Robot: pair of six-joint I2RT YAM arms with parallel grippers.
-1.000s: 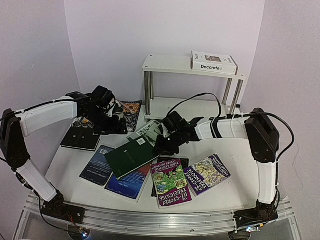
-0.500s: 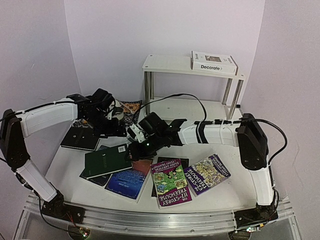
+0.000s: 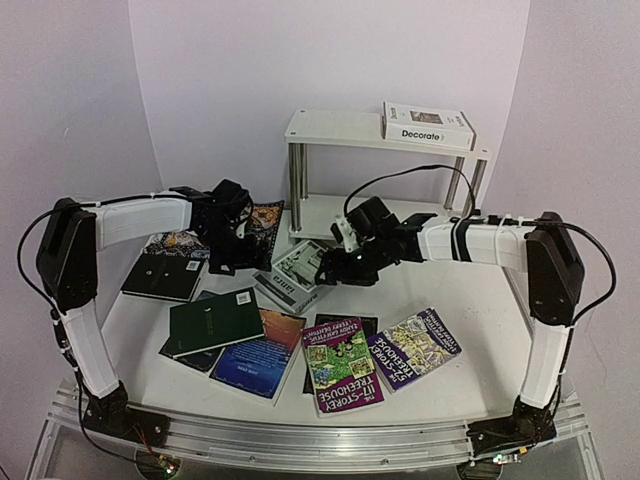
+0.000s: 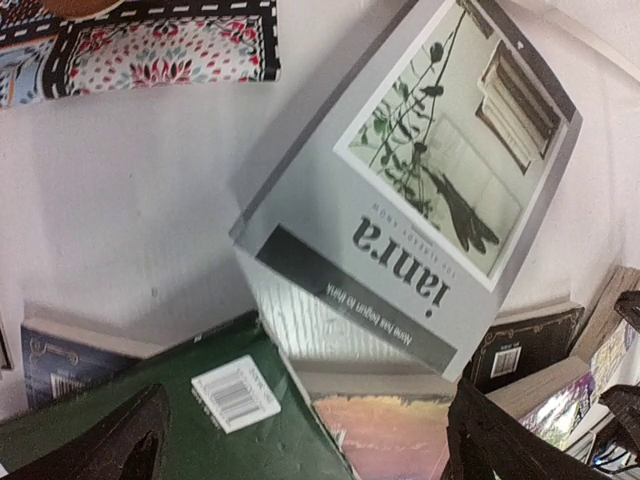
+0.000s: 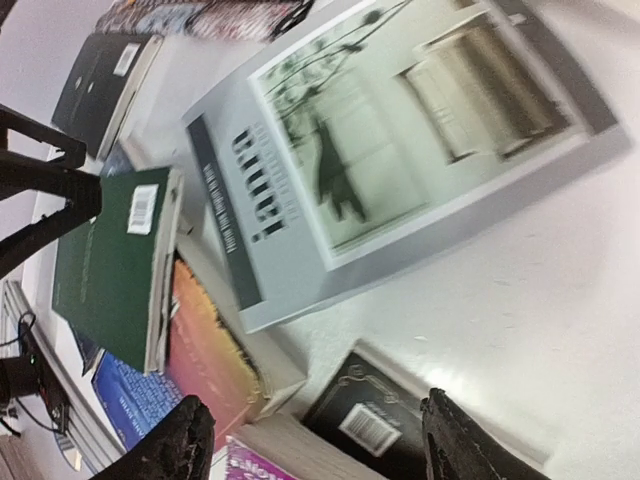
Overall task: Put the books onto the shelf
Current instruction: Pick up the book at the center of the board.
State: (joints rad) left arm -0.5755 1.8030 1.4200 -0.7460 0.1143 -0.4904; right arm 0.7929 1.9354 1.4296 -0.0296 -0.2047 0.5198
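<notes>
Top external: the shelf (image 3: pixel 330 128) stands at the back of the table (image 3: pixel 470 300). The thick white "Decorate" book (image 3: pixel 428 125) lies flat on the right end of its top board. The other books lie on the table in front of it. The grey-white "janra" book (image 3: pixel 297 272) is near the shelf's left legs. The dark green book (image 3: pixel 215 320) overlaps a blue book (image 3: pixel 250 365). 2 purple Storey Treehouse paperbacks (image 3: pixel 342 362) sit side by side near the front edge. A black book (image 3: pixel 160 277) lies at the far left, close to the patterned placemat (image 3: pixel 262 222). The left gripper (image 3: pixel 235 262) hangs just left of "janra" and the right gripper (image 3: pixel 335 275) just right of it, both low over the table.

Left wrist: the left gripper (image 4: pixel 305 420) is released, its fingers (image 4: pixel 110 445) spread wide with nothing between them. "janra" (image 4: pixel 420 200) lies cover up at a slant below. Its near corner seems to rest over other books. The dark green book (image 4: pixel 150 430), with a white barcode sticker (image 4: pixel 236 397), fills the lower left. The placemat (image 4: pixel 150 50) is at the top.

Right wrist: the view is blurred. The right gripper (image 5: pixel 315 400) is released too, its fingers (image 5: pixel 170 445) apart and grasping nothing. "janra" (image 5: pixel 400 150) lies ahead and the dark green book (image 5: pixel 100 270) to the left.
</notes>
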